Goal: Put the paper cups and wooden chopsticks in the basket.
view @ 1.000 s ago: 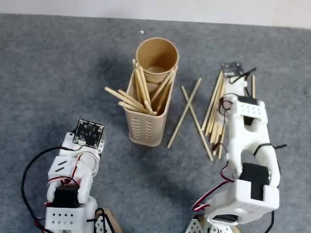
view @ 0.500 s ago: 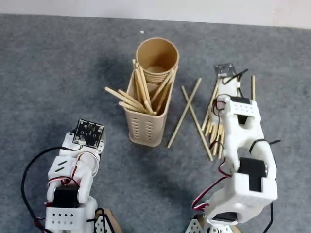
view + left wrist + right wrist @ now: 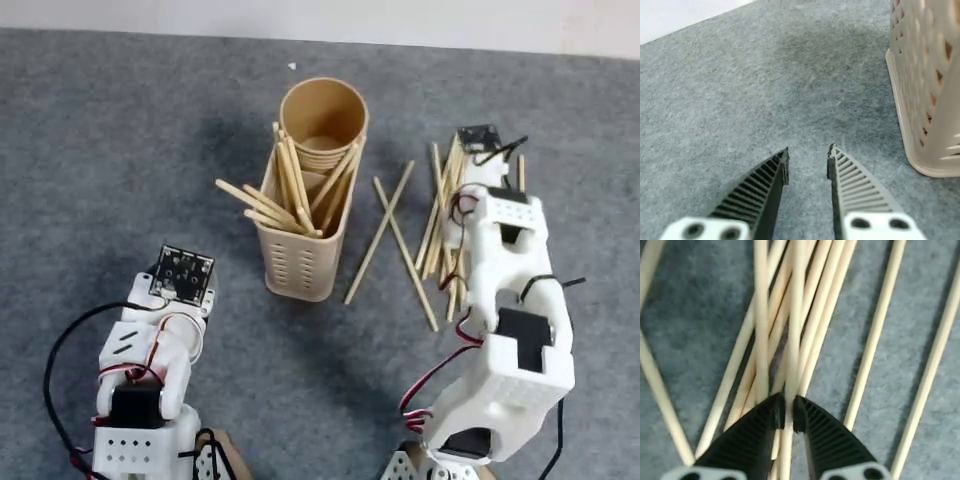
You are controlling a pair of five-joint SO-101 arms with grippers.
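**Partner:** From above, where does everything lie?

**Me:** The beige perforated plastic basket [image 3: 300, 255] stands in the middle of the grey felt desk [image 3: 120, 150]. The stacked brown paper cups [image 3: 323, 115] are already in its far end. A sheaf of pale wooden chopsticks [image 3: 290, 190] leans in beside them. More sticks lie loose on the felt: a crossed pair [image 3: 386, 232] just beside the basket, then a bundle [image 3: 440, 220] partly under my right arm [image 3: 510, 290]. My left arm [image 3: 150, 340] sits near the basket's other side, apart from it.

**Partner:** And your left wrist?

**Me:** My left fingers [image 3: 760, 192] stand parted with only felt between them. The basket's wall is near.

**Partner:** Right wrist?

**Me:** My right fingers [image 3: 752, 432] are pinched to a sliver on a single chopstick [image 3: 796, 315] from the bundle. Its neighbours lie under it, touching or just beside.

**Partner:** So how do you do this well?

**Me:** I judge I'm mid-pick. I'd keep the squeeze firm and rise straight and slowly, so the neighbours fall away rather than drag along. The hold looks near the middle, but the stick may swing. I'd carry it over the crossed pair, tilt it end-down, and let go in the basket's open part, clear of the sticks jutting out.
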